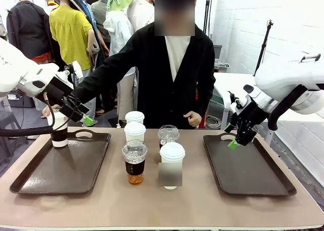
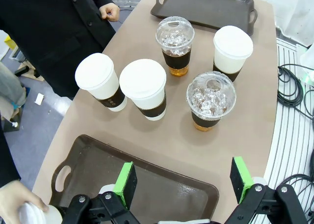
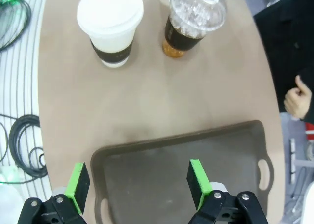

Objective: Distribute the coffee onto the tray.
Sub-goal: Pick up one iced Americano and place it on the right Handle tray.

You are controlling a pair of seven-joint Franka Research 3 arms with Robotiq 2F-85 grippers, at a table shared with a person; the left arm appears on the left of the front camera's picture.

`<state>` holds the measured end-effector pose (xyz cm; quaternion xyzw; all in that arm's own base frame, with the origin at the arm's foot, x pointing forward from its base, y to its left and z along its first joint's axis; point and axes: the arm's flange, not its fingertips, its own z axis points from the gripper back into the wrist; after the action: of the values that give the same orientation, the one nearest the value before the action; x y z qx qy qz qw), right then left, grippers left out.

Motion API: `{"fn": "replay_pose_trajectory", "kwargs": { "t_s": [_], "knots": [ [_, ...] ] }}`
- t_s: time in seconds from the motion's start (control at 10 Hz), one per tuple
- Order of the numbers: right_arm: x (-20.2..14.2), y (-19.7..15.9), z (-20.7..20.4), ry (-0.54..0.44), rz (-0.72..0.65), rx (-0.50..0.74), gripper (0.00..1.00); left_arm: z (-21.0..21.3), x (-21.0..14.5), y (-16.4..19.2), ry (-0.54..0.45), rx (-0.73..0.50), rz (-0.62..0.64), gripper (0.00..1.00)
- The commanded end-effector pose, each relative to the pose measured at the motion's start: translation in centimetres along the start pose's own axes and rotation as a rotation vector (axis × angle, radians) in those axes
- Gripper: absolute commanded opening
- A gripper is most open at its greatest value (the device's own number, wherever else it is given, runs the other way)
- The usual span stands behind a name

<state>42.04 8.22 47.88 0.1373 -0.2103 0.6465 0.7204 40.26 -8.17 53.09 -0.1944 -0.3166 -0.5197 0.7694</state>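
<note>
Five coffee cups stand mid-table: three white-lidded ones and two dome-lidded ones. A sixth cup stands at the far left corner of the left tray, with the person's hand on it. My left gripper hangs open high above that tray's near part. Open too, my right gripper hovers over the near-left part of the right tray, nothing between its fingers.
The person stands at the far side, one arm stretched to the left tray, the other hand resting near the table's far edge. In the right wrist view a white-lidded cup and a dome-lidded cup stand beyond the tray. Cables lie on the floor.
</note>
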Motion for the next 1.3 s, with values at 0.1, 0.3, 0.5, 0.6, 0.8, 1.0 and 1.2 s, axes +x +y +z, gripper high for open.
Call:
{"fn": "replay_pose_trajectory", "kwargs": {
  "t_s": [0.1,0.3,0.5,0.6,0.8,1.0,1.2],
  "knots": [
    [-1.8,-1.4,-1.2,-0.15,-0.027,0.008,1.0,-0.1,-0.1,0.3,-0.026,-0.013,-0.008,1.0],
    [-3.0,-1.5,-1.8,-0.231,-0.055,-0.026,1.0,-0.1,-0.1,0.3,-0.026,-0.013,-0.008,1.0],
    [-3.9,-1.4,-2.4,-0.333,-0.078,-0.043,1.0,-0.1,-0.1,0.3,-0.026,-0.013,-0.008,1.0],
    [-4.3,-1.5,-2.7,-0.346,-0.091,-0.043,1.0,-0.1,-0.1,0.3,-0.026,-0.013,-0.008,1.0],
    [-4.4,-0.9,-2.1,-0.343,-0.14,-0.061,1.0,-0.1,-0.1,0.3,-0.026,-0.013,-0.008,1.0],
    [-4.0,-1.5,-1.7,-0.332,-0.112,-0.035,1.0,-0.1,-0.1,0.3,-0.026,-0.013,-0.008,1.0],
    [-4.0,-1.5,-1.7,-0.332,-0.112,-0.035,1.0,-0.1,-0.1,0.3,-0.026,-0.013,-0.008,1.0]
  ]
}}
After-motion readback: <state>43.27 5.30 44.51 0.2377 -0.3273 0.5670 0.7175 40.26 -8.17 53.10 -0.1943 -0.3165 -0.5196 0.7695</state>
